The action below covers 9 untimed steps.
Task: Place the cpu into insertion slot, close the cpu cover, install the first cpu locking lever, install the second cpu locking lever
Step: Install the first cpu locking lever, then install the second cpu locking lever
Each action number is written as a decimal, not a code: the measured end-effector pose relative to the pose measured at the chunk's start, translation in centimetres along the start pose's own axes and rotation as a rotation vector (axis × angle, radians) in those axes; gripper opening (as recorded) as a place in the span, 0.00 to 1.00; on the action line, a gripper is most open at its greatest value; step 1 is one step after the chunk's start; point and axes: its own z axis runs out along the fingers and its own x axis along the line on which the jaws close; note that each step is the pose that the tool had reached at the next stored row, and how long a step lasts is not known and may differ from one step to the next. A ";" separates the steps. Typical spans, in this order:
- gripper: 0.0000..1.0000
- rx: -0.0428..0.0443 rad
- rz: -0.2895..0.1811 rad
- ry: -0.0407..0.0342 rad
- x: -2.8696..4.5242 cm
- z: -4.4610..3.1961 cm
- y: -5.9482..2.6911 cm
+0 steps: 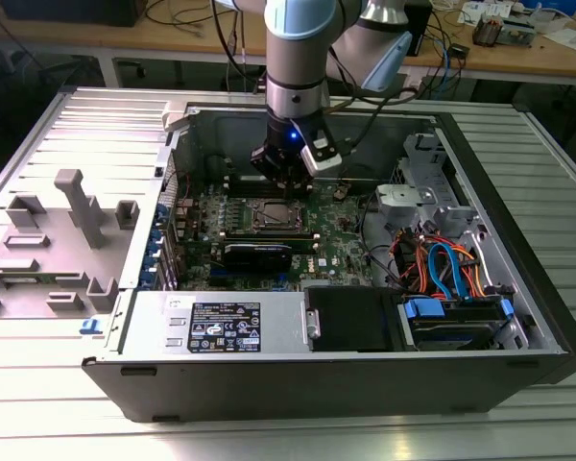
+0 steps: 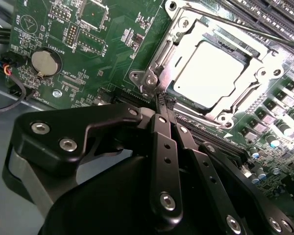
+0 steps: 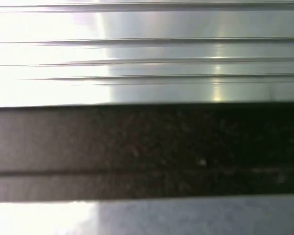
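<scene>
Fingers of the black gripper [image 2: 165,100] are pressed together, their tips meeting just at one corner of the thin square silver metal cpu cover [image 2: 183,46], which lies flat over the square silver-rimmed insertion slot [image 2: 157,61]. Through the cover's window shows the dull silver-grey square cpu [image 2: 210,71], seated in the slot. A thin metal locking lever [image 2: 245,27] runs along the far edge of the socket, beside the long black memory slots [image 2: 274,14]. In the exterior view the gripper [image 1: 286,182] hangs low inside the open grey computer case [image 1: 106,125], just behind the insertion slot [image 1: 273,215] on the green motherboard [image 1: 341,235], with case walls well apart on either side and a tangle of orange and blue cables [image 1: 442,269] toward the exterior view's right.
</scene>
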 end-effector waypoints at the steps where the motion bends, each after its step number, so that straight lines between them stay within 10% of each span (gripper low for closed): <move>1: 0.11 0.0008 0.000 -0.0001 0.00 -0.03 0.00; 9: 0.11 0.0033 0.000 0.0000 -0.05 -0.06 0.00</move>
